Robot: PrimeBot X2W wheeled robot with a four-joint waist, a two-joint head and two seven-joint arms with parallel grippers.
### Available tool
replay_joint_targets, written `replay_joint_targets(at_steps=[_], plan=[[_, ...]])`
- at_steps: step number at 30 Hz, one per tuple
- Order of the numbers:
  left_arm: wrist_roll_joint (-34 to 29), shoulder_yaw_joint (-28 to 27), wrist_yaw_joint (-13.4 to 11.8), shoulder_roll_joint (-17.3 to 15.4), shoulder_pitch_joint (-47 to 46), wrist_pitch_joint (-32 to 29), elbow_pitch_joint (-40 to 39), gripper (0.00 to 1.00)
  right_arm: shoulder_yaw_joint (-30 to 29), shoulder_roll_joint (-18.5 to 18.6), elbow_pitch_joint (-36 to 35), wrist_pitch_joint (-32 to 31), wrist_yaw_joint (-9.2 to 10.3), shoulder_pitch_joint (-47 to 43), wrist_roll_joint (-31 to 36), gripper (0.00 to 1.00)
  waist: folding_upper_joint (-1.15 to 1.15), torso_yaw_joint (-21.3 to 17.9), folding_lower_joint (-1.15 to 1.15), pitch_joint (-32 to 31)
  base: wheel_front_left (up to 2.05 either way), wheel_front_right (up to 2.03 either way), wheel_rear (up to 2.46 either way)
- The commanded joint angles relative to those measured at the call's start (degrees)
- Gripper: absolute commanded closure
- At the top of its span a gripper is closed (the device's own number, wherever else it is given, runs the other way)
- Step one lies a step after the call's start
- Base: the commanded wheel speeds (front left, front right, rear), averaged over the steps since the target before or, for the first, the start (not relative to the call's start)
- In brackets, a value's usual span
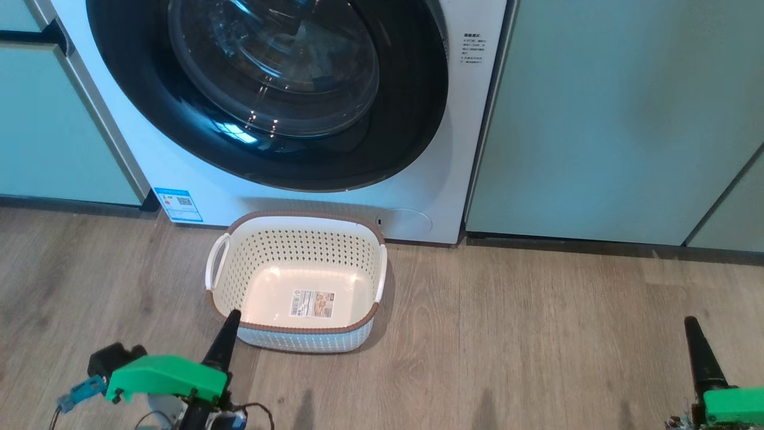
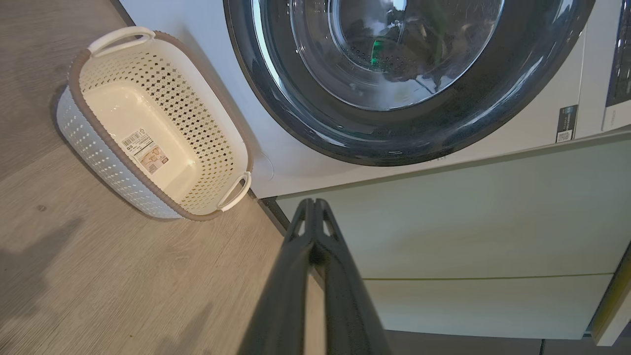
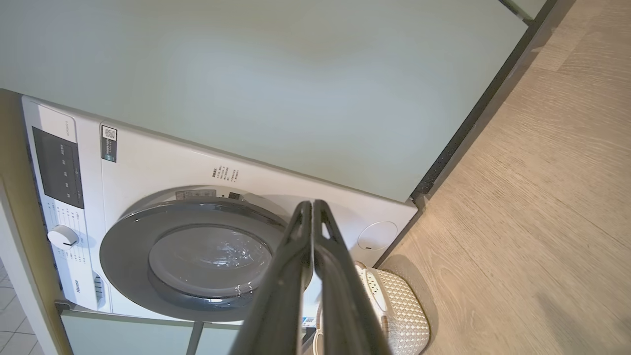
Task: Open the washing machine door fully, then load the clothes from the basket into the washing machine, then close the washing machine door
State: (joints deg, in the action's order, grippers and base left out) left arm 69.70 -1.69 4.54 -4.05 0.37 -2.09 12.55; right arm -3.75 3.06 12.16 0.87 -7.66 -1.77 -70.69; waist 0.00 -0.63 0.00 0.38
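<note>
The white washing machine (image 1: 179,173) fills the top of the head view. Its round black-ringed door (image 1: 149,89) lies flat against the front, closed. On the floor in front stands the cream basket (image 1: 298,343); inside it I see a bare floor with a label. The clothes are out of view. My left gripper (image 1: 231,316) is shut and empty, its tip at the basket's near left corner. My right gripper (image 1: 691,322) is shut and empty, far right over bare floor. The left wrist view shows the left gripper (image 2: 313,203), the basket (image 2: 98,153) and the door (image 2: 394,138). The right wrist view shows the right gripper (image 3: 312,204) before the door (image 3: 128,246).
Pale green cabinet panels (image 1: 597,119) flank the machine on both sides (image 1: 48,131). Wood-look floor (image 1: 537,334) stretches to the right of the basket. A round flap (image 1: 404,222) sits low on the machine, and a control panel with a knob (image 3: 62,236) is on its top strip.
</note>
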Motion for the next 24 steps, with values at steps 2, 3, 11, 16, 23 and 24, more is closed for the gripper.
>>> replay_joint_targets(at_steps=[2, 3, 11, 16, 23, 24], plan=[[2.50, -1.99, 0.71, -0.08, -3.70, -0.56, -1.17, 1.00, 0.33, 1.30, -1.45, -0.63, 0.13, 4.07, -2.71, 1.00, 0.00, 0.05, 0.00, -0.01, 0.00, 0.00, 0.00], [3.11, -2.08, 0.78, -0.04, -3.79, -0.68, -1.09, 1.00, 0.30, 1.30, -1.35, -0.79, 0.13, 4.18, -3.35, 1.00, 0.00, 0.07, 0.00, -0.02, 0.00, 0.00, 0.00], [8.07, -2.80, 1.34, 0.27, -4.51, -1.65, -0.42, 1.00, 0.05, 1.31, -0.55, -2.04, 0.14, 5.10, -8.45, 1.00, 0.00, 0.21, 0.00, -0.07, 0.00, 0.00, 0.00], [10.55, -3.17, 1.61, 0.43, -4.86, -2.13, -0.09, 1.00, -0.08, 1.31, -0.16, -2.67, 0.15, 5.56, -11.00, 1.00, 0.00, 0.29, 0.00, -0.09, 0.00, 0.00, 0.00], [15.48, -3.89, 2.17, 0.73, -5.57, -3.09, 0.58, 1.00, -0.35, 1.30, 0.64, -3.94, 0.16, 6.48, -16.06, 1.00, 0.00, 0.43, 0.00, -0.14, 0.00, 0.00, 0.00], [16.10, -3.98, 2.24, 0.77, -5.66, -3.21, 0.66, 1.00, -0.38, 1.30, 0.74, -4.10, 0.16, 6.60, -16.70, 1.00, 0.00, 0.45, 0.00, -0.14, 0.00, 0.00, 0.00]])
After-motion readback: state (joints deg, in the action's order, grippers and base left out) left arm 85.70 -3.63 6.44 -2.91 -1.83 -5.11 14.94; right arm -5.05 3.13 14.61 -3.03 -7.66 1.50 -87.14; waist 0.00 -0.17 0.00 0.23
